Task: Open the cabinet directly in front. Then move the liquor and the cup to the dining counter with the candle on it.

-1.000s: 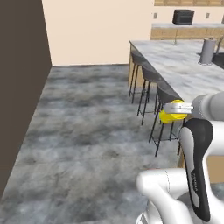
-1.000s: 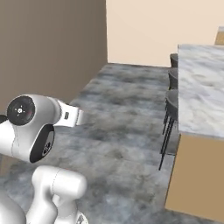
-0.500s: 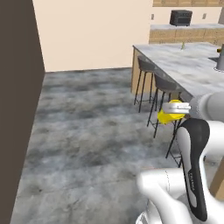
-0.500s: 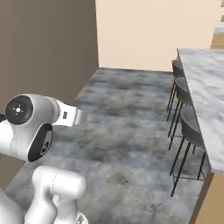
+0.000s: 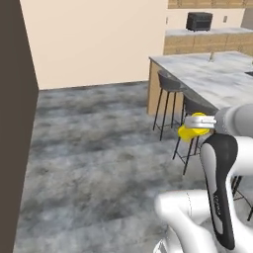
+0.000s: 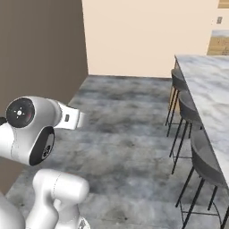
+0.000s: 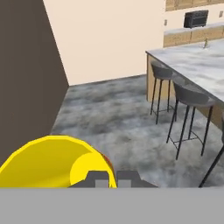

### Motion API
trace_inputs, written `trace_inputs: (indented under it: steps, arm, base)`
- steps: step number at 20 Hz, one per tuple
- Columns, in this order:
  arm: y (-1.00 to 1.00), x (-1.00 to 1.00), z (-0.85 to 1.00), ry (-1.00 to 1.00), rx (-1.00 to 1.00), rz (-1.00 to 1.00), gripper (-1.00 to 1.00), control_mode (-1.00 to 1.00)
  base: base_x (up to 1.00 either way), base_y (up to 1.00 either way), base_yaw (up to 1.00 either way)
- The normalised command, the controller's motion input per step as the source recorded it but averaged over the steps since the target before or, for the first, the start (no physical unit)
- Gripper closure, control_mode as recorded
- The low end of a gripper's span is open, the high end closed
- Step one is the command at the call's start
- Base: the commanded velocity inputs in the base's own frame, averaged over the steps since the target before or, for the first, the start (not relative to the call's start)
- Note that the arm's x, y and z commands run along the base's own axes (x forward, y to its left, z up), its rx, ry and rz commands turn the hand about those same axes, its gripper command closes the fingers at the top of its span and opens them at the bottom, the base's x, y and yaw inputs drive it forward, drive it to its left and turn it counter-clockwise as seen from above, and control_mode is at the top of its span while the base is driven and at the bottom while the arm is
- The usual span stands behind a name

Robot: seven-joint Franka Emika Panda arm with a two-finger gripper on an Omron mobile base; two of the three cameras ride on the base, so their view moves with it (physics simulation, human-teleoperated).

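The bright yellow cup [image 5: 190, 129] hangs in the air beside my forearm, and my gripper [image 5: 199, 122] is shut on its rim. In the hand view the cup [image 7: 48, 164] bulks large at the lower left, with the dark fingertips [image 7: 99, 177] pressed together at its right edge. The dining counter [image 5: 217, 75], marble-topped with tan wood sides, stretches away on the right [image 6: 210, 85] [image 7: 199, 65]. A thin pale upright stick [image 5: 211, 56], probably the candle, stands far along its top.
Dark bar stools [image 5: 170, 83] [image 6: 203, 156] line the counter's near side on thin legs. A tall dark brown wall [image 5: 15, 123] [image 6: 40, 49] closes the left. A back counter with a black microwave [image 5: 199, 21] runs behind. Grey stone floor [image 5: 99, 138] lies open between.
The whole picture has shifted in both base views, so the base has moved; the counter and stools now sit differently in frame. The cup stays gripped in the same place beside the arm.
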Motion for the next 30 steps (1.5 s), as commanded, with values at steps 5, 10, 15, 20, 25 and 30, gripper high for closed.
trace_inputs:
  steps: [5,10,15,20,25,30]
  arm:
    - [0.0,0.0,0.0,0.0,0.0,0.0,1.0,1.0]
    - [0.0,0.0,0.0,0.0,0.0,0.0,1.0,1.0]
    - [0.0,0.0,0.0,0.0,0.0,0.0,1.0,1.0]
    - [0.0,0.0,0.0,0.0,0.0,0.0,1.0,1.0]
    - [0.0,0.0,0.0,0.0,0.0,0.0,1.0,1.0]
    - [0.0,0.0,0.0,0.0,0.0,0.0,1.0,1.0]
  base:
    - [1.0,0.29,0.0]
    - [1.0,0.32,0.0]
    - [1.0,0.6,0.0]
    - [1.0,0.48,0.0]
    - [1.0,0.41,0.0]
    - [1.0,0.38,0.0]
